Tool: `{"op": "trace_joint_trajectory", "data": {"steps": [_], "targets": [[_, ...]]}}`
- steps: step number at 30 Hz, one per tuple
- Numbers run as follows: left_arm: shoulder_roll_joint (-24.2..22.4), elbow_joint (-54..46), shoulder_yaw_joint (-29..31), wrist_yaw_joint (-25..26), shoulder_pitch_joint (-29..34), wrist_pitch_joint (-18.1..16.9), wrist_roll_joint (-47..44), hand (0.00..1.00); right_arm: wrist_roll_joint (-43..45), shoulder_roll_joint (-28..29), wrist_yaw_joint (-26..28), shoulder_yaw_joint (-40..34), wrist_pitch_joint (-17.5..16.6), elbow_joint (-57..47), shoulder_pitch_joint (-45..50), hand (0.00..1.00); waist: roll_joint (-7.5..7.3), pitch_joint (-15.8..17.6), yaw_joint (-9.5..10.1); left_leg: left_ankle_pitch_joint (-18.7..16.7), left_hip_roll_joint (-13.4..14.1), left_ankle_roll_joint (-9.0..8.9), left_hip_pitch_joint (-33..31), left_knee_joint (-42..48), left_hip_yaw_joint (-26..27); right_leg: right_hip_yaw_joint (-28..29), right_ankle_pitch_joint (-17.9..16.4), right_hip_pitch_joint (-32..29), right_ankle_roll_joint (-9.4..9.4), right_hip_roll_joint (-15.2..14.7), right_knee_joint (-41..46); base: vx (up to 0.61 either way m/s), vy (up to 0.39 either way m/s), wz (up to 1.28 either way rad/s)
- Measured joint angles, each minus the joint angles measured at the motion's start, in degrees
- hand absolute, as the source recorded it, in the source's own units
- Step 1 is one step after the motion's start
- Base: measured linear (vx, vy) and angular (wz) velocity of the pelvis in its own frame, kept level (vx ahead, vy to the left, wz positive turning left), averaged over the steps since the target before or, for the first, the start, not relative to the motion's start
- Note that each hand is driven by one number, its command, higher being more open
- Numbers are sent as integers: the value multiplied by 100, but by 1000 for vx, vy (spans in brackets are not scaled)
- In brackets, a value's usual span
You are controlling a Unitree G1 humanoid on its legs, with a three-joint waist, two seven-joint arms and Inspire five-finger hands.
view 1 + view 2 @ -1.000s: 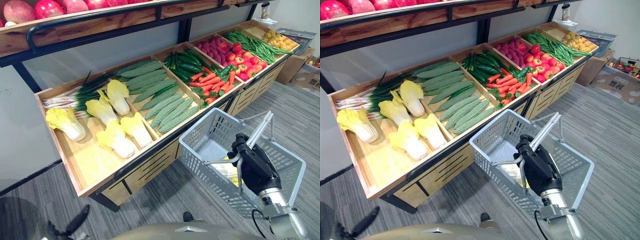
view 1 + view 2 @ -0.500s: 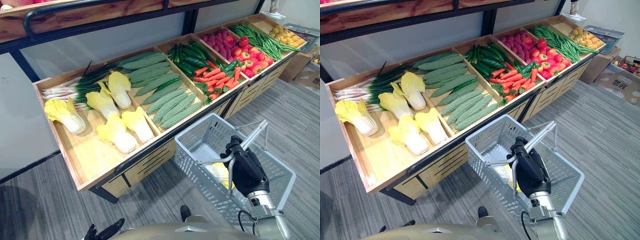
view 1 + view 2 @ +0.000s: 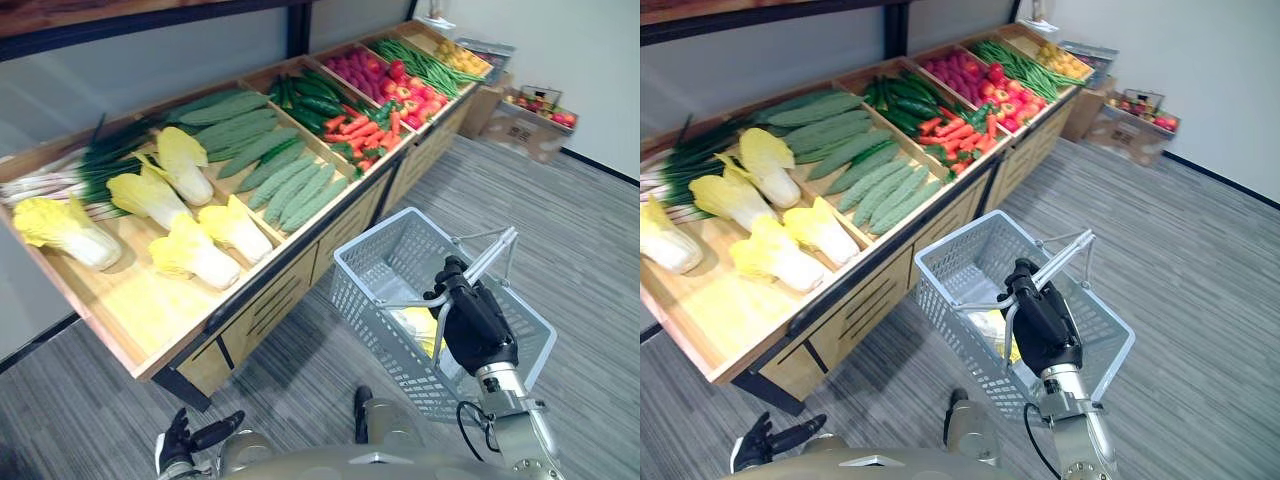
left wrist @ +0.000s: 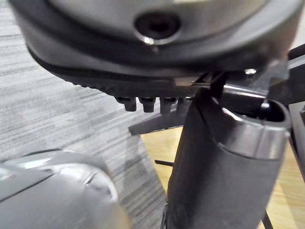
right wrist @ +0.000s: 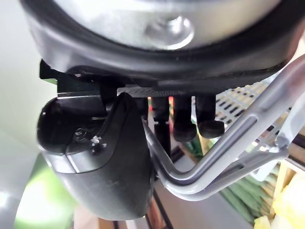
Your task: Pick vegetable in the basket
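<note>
A grey plastic basket (image 3: 372, 300) hangs over the floor in front of the wooden produce shelf (image 3: 290, 275). My right hand (image 3: 476, 326) is shut on its silver handle (image 3: 492, 260); the fingers (image 5: 183, 119) hook over the bars (image 5: 228, 143). A yellow-green napa cabbage (image 3: 421, 326) lies inside the basket. Several more napa cabbages (image 3: 195, 252) lie in the shelf's near-left bin. My left hand (image 3: 190, 440) hangs low beside the shelf's front with relaxed fingers, holding nothing.
Along the shelf lie scallions (image 3: 60, 170), bitter gourds (image 3: 290, 185), cucumbers (image 3: 305, 95), carrots (image 3: 355, 130), red peppers and green beans (image 3: 420, 60). A cardboard box (image 3: 525, 110) with produce stands on the grey floor at the far right, by the white wall.
The whole picture has shifted, so the camera moved. My right hand keeps its hold on the basket handle. My left hand now shows more fully at the lower left.
</note>
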Motion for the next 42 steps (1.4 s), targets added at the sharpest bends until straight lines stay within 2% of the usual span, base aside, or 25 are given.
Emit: {"op": "trace_joint_trajectory", "data": {"steps": [1,2,3,4,5,6,7,8,9,10,11,13,16,22,23,24,25,26,27,28,29,30,34,37,42], "targets": [[22,-8,101,25,-13,-6,-7,100,-4,-14,0,43,-25,15,-51,0,-8,-3,6,65,2,-8,11,-73,76,-197,-214,68,-3,-104,300,3,-46,-72],[19,-14,264,104,-7,-30,-47,100,-30,-54,-1,186,-93,83,-240,0,-46,-28,25,146,27,-17,35,-145,285,-516,-490,142,-114,-294,756,-4,-104,-103],[25,-5,417,184,-12,-35,-101,100,-72,-93,-17,338,-119,146,-480,0,-133,-68,55,154,89,-47,8,-70,522,-860,-524,102,-79,-398,809,-34,-108,-117],[-7,16,482,246,-43,-29,-164,100,-81,-154,-30,405,-120,198,-605,0,-86,-68,62,171,84,-82,-7,-93,635,-1108,-494,52,-66,-338,660,-74,-96,-136],[-101,38,581,325,-80,-26,-292,100,-82,-293,-33,555,-214,415,-823,0,0,-132,171,308,115,-142,23,-436,908,-1338,-387,106,4,-51,-175,-82,-70,-113],[-177,63,604,347,-67,-62,-324,100,-85,-323,-41,607,-255,516,-932,0,49,-174,240,445,186,-179,34,-629,1110,-1537,-560,232,-45,-52,-210,-61,-116,-112],[-194,45,587,365,-64,-127,-421,100,-69,-358,-78,708,-334,654,-1047,0,-58,-213,238,634,73,-221,95,-787,1321,-2154,-981,446,16,-302,35,-27,-141,-100],[-199,80,595,375,-83,-137,-512,100,-67,-454,-93,841,-340,778,-1205,0,-207,-232,292,700,-7,-195,173,-836,1566,-2328,-1221,734,280,-209,-588,-26,-152,-86],[-234,172,601,395,-163,-99,-517,100,-66,-541,-97,878,-339,864,-1285,0,-99,-199,285,742,106,-239,181,-844,1576,-2287,-1045,765,209,-31,-756,-19,-159,-74],[-345,228,586,389,-198,-104,-504,100,-51,-679,-132,951,-336,911,-1250,0,6,-242,279,896,214,-157,173,-924,1590,-2224,-737,931,136,379,-1456,-27,-166,-59],[-445,235,537,354,-199,-116,-504,100,5,-806,-118,1031,-333,909,-1231,0,50,-264,302,986,359,-160,183,-978,1639,-2091,-455,1049,77,732,-2063,-9,-178,-68],[-523,367,490,294,-305,-107,-522,100,176,-828,-74,1058,-334,881,-1161,0,5,-282,277,1088,537,-237,185,-1016,1796,-1882,-55,1216,-63,1162,-2810,3,-178,-76],[-474,431,386,294,-380,-112,-521,100,206,-840,-74,893,-334,693,-827,0,-50,-315,175,1229,593,-280,215,-1124,1843,-1725,139,1300,-190,1389,-3240,-3,-120,-37],[-461,509,-41,252,-500,-135,-494,100,210,-816,-75,425,-335,376,-367,0,-35,-340,43,1334,693,-280,599,-1015,1793,-1246,151,1580,-211,1560,-3375,21,15,-39],[-417,511,-128,237,-502,-179,-482,100,209,-817,-72,433,-335,284,-363,0,-40,-342,53,1326,775,-265,576,-754,1413,-1031,188,1582,-270,1622,-3380,-3,68,-92],[-427,509,-128,243,-512,-235,-498,100,209,-816,-70,441,-336,226,-394,0,-30,-337,129,1306,799,-184,461,-441,692,-788,231,1626,-322,1687,-3402,-2,71,-102],[-426,512,-136,250,-522,-243,-504,100,209,-819,-70,444,-351,217,-411,0,-23,-332,150,1106,752,-206,399,-326,227,-684,239,1654,-332,1699,-3400,-8,105,-119],[-437,516,-185,276,-519,-273,-548,100,209,-817,-85,458,-394,219,-451,0,5,-337,188,750,459,-255,311,-289,-718,-395,260,1672,-359,1713,-3360,-23,132,-106],[-440,528,-191,292,-519,-299,-551,100,208,-821,-85,490,-447,219,-465,0,24,-336,205,681,268,-195,240,-359,-1166,-232,267,1667,-354,1716,-3327,-34,148,-104],[-444,549,-192,300,-518,-332,-587,100,211,-820,-85,519,-501,219,-465,0,48,-333,217,700,125,-159,217,-490,-1373,-114,278,1662,-336,1734,-3312,-40,166,-91],[-422,590,-298,332,-482,-377,-691,100,282,-752,-91,622,-605,228,-468,0,105,-341,246,729,-6,-153,272,-663,-1708,114,283,1631,-278,1804,-3290,-14,159,-83],[-395,646,-318,346,-503,-381,-757,100,376,-609,-94,724,-631,225,-469,0,109,-320,246,774,-137,-230,286,-738,-2024,252,357,1621,-166,1789,-3373,-5,151,-69],[-414,729,-378,353,-571,-382,-816,100,375,-416,-128,1016,-694,230,-476,0,47,-350,280,829,-402,-325,343,-1176,-2285,310,641,1617,-99,1654,-3670,-15,154,-4],[-383,791,-519,327,-587,-369,-841,100,371,-358,-145,1224,-704,425,-540,0,193,-343,302,938,-548,-475,549,-2002,-2289,295,753,1418,-33,1575,-3680,-33,154,7],[-213,916,-902,144,-676,-357,-634,100,-16,-230,-256,1363,-659,1081,-530,0,233,-338,316,1026,-742,-488,698,-2566,-2285,322,873,1271,101,1462,-3687,-45,139,0]]}}
